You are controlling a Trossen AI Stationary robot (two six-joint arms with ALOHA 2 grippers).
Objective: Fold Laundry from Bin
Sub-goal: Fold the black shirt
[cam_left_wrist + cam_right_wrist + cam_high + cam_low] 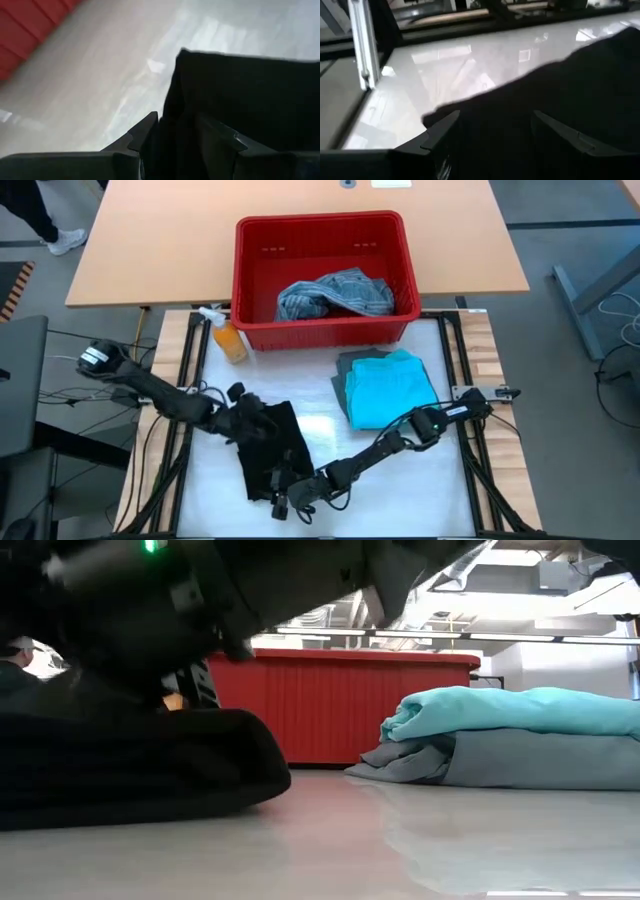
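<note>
Garment position: the black garment lies folded at lower centre-left of the high view on the white table. Left gripper sits at the garment's upper edge, its jaws part open at a fold of black cloth, as the left wrist view shows. Right gripper sits at the garment's lower edge, jaws spread wide with black fabric between them. A folded turquoise garment rests on a folded grey-green garment at centre-right. The red bin, upper centre, holds a mottled blue-grey garment; an orange spray bottle stands just beside its lower left corner
</note>
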